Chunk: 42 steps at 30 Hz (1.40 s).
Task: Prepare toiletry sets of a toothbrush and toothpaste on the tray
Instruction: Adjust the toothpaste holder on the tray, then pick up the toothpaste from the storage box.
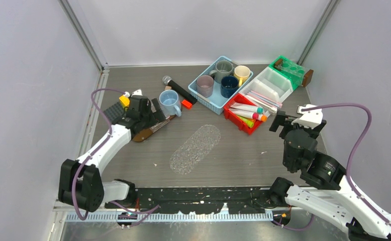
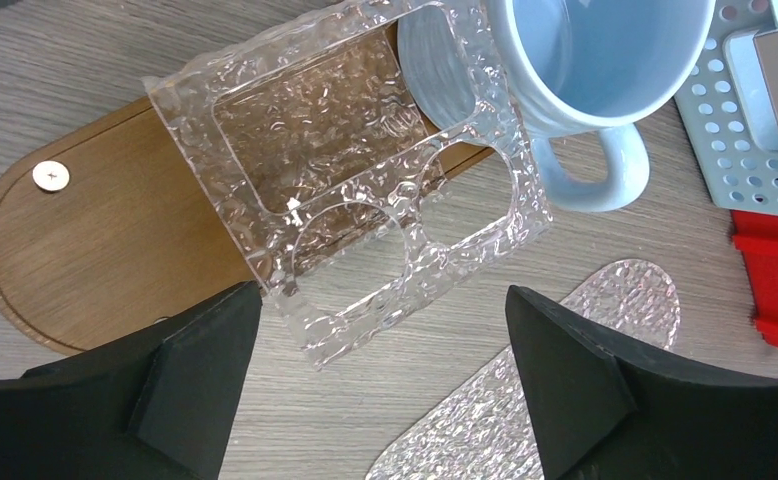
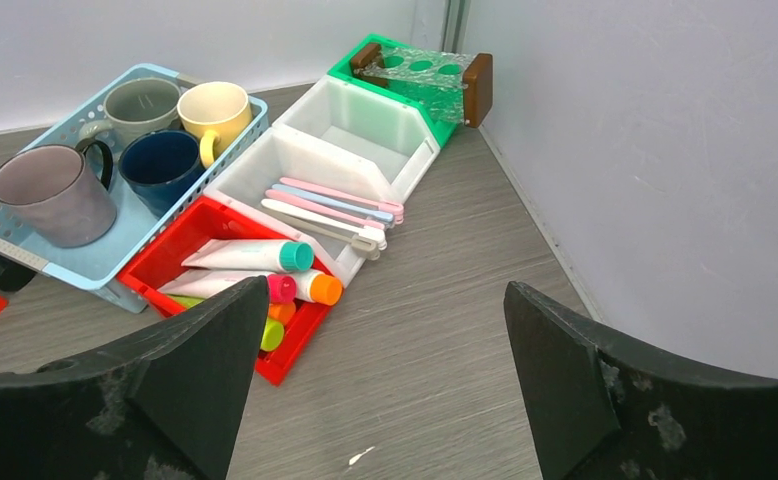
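Note:
Pastel pink, white and blue toothbrushes (image 3: 330, 200) lie in a white bin (image 1: 265, 94). Toothpaste tubes (image 3: 245, 256) with teal, pink and orange caps fill a red bin (image 1: 242, 116) beside it. A clear, textured oval tray (image 1: 196, 148) lies bare in the middle of the table. My right gripper (image 3: 386, 288) hangs open over bare table just right of the red bin, holding nothing. My left gripper (image 2: 382, 295) is open above the near edge of a clear holder (image 2: 335, 170) with round holes, which rests on a wooden board (image 2: 95, 260).
A light blue mug (image 2: 585, 60) stands at the holder's far corner. A black microphone (image 1: 178, 89) lies behind it, and an orange block just right of it. A blue basket (image 1: 209, 100) holds several mugs. A green bin (image 1: 289, 70) sits at the back right by the wall.

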Available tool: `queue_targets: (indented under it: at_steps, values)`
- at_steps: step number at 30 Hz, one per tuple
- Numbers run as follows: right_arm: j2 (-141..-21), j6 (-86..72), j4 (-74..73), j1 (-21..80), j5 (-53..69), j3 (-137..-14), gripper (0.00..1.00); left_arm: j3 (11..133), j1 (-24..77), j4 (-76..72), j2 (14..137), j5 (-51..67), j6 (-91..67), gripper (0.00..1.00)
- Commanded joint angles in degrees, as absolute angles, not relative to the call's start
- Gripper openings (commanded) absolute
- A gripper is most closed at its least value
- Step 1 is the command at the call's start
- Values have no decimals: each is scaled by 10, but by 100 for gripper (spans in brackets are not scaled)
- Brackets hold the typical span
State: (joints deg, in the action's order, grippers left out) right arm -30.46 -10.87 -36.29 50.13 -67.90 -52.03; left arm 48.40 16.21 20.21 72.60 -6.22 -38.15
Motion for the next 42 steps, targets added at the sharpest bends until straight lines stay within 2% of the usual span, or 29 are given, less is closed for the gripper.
queue_targets:
  at_steps: [1, 10, 17, 21, 23, 26, 31, 34, 42]
  values:
    - [-322, -118, -358, 501, -668, -527, 95, 513, 158, 223, 686, -89, -353, 98]
    - [-431, -142, -403, 501, -564, -583, 99, 558, 158, 291, 598, -146, -238, 100]
    - [-553, -157, -405, 484, -494, -639, 100, 569, 158, 310, 533, -139, -140, 100]
    - [-627, -169, -404, 399, -380, -666, 100, 565, 159, 318, 510, -117, -114, 100]
    - [-657, -181, -397, 313, -309, -673, 100, 555, 160, 314, 495, -114, -110, 100]
    - [-690, -205, -382, 238, -220, -677, 100, 531, 170, 302, 475, -123, -101, 100]
    - [-735, -260, -346, 124, -127, -674, 98, 512, 190, 296, 458, -144, -84, 100]
    - [-762, -293, -315, 82, -65, -667, 96, 510, 202, 297, 448, -156, -76, 100]
    - [-834, -329, -265, 24, -15, -663, 92, 500, 222, 301, 436, -177, -64, 100]
